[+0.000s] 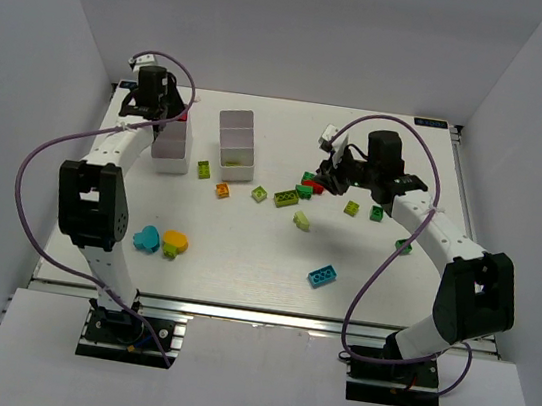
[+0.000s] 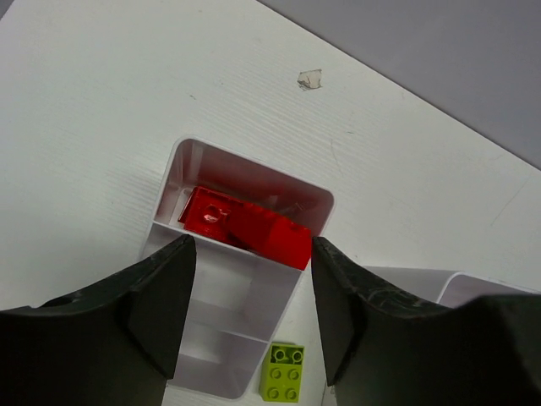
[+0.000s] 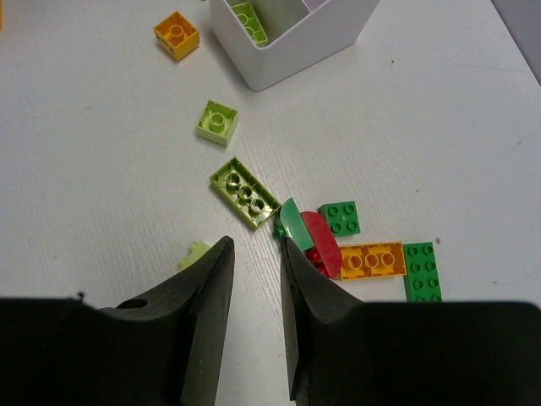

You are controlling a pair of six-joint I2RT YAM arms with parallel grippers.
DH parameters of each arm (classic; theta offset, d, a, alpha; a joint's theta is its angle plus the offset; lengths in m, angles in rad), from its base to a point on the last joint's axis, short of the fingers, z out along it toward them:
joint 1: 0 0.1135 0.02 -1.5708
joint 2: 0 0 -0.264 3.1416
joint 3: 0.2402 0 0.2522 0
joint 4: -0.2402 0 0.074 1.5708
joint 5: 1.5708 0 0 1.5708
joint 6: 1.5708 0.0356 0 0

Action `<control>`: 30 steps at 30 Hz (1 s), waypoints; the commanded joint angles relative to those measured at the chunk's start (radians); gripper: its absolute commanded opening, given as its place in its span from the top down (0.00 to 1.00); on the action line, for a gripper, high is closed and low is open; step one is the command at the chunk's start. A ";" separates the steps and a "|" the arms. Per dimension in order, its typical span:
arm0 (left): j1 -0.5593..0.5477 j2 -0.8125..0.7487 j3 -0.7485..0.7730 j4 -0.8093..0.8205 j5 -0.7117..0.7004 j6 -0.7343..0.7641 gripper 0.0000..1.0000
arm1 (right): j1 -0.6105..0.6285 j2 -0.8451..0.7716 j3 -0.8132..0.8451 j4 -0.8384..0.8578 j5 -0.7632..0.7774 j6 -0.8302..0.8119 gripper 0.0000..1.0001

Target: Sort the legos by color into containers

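My left gripper (image 1: 162, 115) (image 2: 251, 254) is open and empty above the left white tray (image 1: 169, 156) (image 2: 169, 182). That tray's far compartment holds red bricks (image 2: 245, 224); its two nearer compartments look empty. A lime brick (image 2: 283, 372) (image 1: 204, 168) lies beside it. My right gripper (image 1: 330, 167) (image 3: 254, 245) is open and empty, high over the table. Its right finger (image 3: 317, 321) points toward a green rounded piece (image 3: 294, 222) and a red rounded piece (image 3: 323, 245). A long lime brick (image 3: 245, 192) lies just ahead. The second tray (image 1: 237, 143) (image 3: 287, 59) holds a lime brick (image 3: 248, 21).
Around the right gripper lie a green square brick (image 3: 341, 217), a long orange brick (image 3: 372, 260), a green brick (image 3: 421, 271), a small lime brick (image 3: 216, 122) and an orange brick (image 3: 177, 34). A cyan brick (image 1: 321, 276), a cyan piece (image 1: 147, 238) and an orange piece (image 1: 176, 242) lie nearer the front.
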 commanded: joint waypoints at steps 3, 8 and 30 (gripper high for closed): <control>0.007 -0.013 0.047 -0.009 -0.020 -0.002 0.34 | -0.008 -0.023 0.031 0.016 -0.018 0.009 0.65; 0.007 -0.131 -0.058 0.032 0.046 -0.046 0.65 | -0.010 -0.009 0.047 -0.009 -0.037 -0.007 0.54; 0.007 -0.854 -0.700 0.025 0.285 -0.229 0.02 | -0.019 0.258 0.321 -0.386 -0.212 -0.749 0.11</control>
